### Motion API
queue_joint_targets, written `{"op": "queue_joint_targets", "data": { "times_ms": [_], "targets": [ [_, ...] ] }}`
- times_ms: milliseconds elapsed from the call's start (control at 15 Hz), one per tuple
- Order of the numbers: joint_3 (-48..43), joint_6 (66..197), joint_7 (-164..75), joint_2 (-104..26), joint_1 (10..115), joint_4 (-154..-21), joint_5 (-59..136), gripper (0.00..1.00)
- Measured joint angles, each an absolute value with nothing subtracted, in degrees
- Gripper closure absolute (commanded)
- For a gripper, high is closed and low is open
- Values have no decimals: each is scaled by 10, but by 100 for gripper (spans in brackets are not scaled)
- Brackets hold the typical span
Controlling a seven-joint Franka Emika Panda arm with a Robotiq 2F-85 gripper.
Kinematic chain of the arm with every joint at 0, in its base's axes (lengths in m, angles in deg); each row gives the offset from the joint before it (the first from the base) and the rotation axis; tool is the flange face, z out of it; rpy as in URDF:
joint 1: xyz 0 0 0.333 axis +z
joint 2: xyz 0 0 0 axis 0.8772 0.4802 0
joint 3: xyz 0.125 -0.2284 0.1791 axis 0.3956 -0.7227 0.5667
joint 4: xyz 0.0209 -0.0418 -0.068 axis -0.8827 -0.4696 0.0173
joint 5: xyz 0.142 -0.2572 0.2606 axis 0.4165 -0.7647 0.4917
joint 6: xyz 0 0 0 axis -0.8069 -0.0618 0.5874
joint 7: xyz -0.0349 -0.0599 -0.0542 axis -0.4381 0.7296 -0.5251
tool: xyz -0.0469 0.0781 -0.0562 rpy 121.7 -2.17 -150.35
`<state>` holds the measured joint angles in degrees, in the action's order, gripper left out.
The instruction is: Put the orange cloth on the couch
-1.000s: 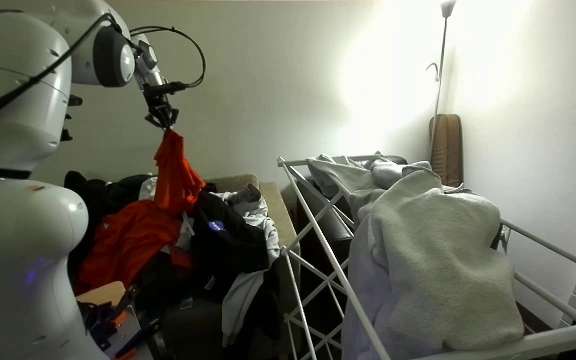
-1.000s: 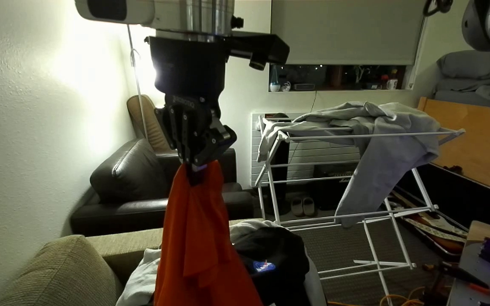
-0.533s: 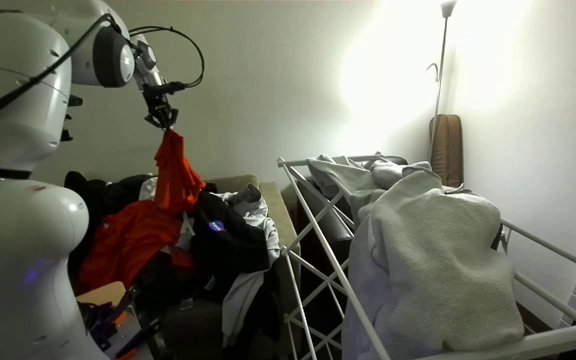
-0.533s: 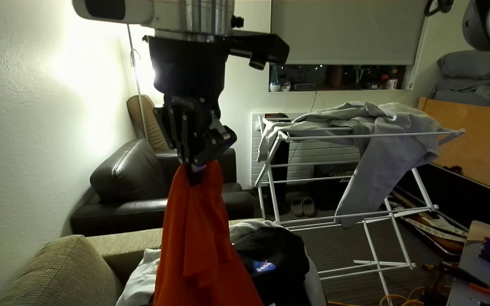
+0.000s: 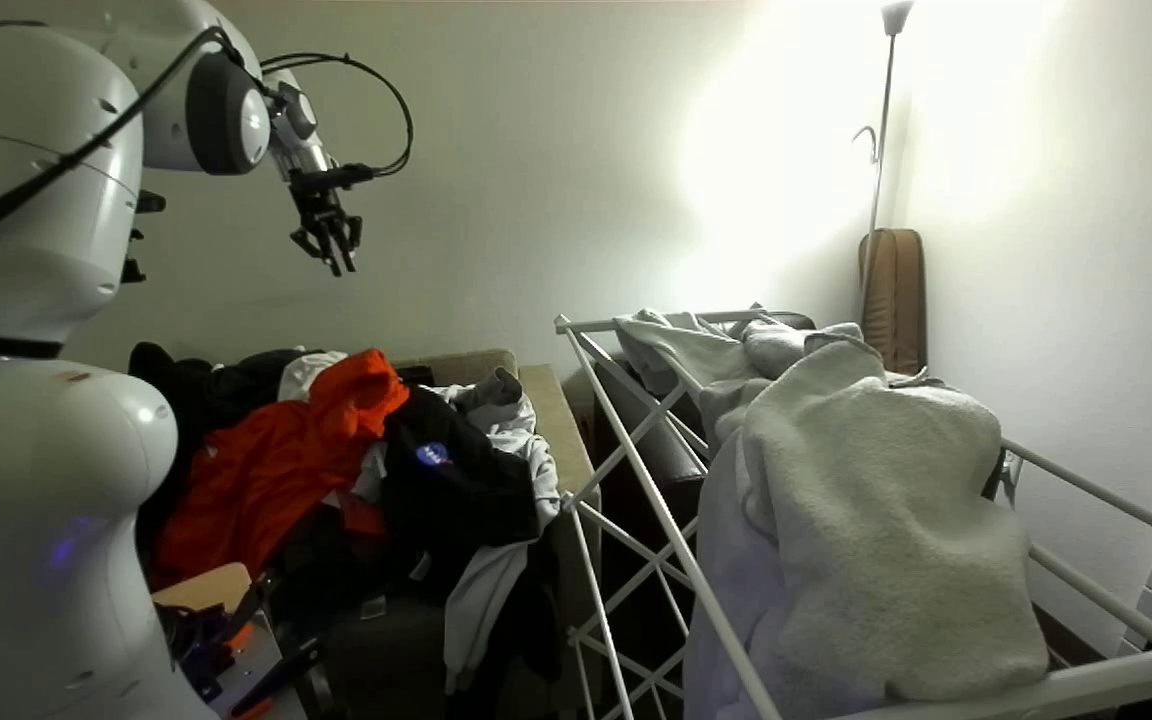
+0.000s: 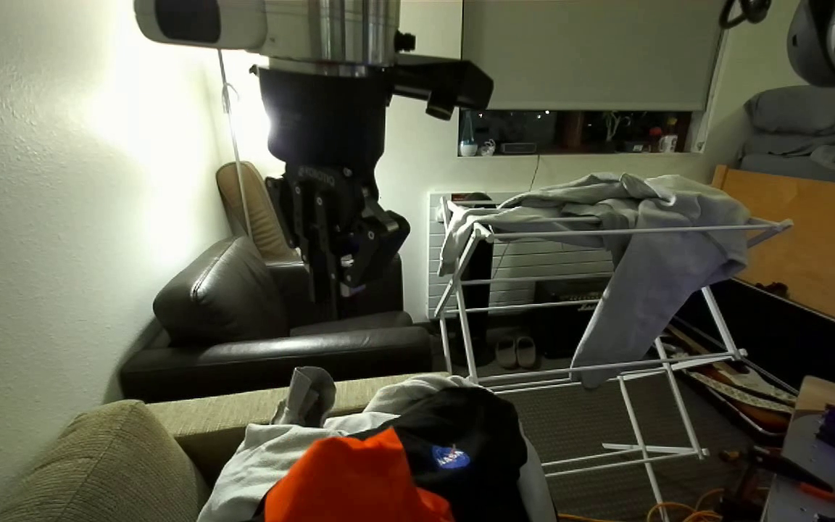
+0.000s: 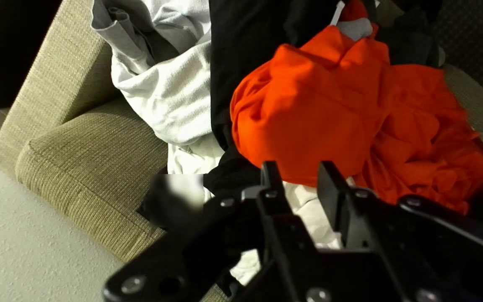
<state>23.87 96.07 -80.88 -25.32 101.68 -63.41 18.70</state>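
Note:
The orange cloth (image 5: 266, 480) lies crumpled on the clothes pile on the beige couch (image 5: 554, 420). It also shows in an exterior view (image 6: 352, 482) at the bottom edge and in the wrist view (image 7: 308, 113). The couch shows in an exterior view (image 6: 98, 464) and in the wrist view (image 7: 90, 167). My gripper (image 5: 345, 268) is above the cloth, apart from it, with nothing in its fingers. In an exterior view the gripper (image 6: 334, 293) hangs pointing down. In the wrist view the gripper's fingers (image 7: 297, 170) stand apart with a gap between them.
A black garment with a NASA patch (image 5: 456, 470) and light grey clothes (image 7: 170, 92) lie beside the cloth. A white drying rack (image 6: 468, 290) bears a grey blanket (image 5: 876, 530). A dark leather armchair (image 6: 280, 355) stands beyond the couch's armrest. A wall runs behind the couch.
My gripper has opened and let go of the orange cloth. The raised part of the cloth has dropped onto the pile. The arm has hardly moved.

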Motion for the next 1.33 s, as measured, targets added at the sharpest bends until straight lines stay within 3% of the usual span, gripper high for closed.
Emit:
{"op": "queue_joint_targets", "data": {
  "times_ms": [333,467,1333],
  "targets": [
    [234,927,-794,-268,1004,-637,189,8],
    [233,912,-785,-281,1000,-644,191,0],
    [227,874,-641,-387,992,-771,253,0]
  ]
}}
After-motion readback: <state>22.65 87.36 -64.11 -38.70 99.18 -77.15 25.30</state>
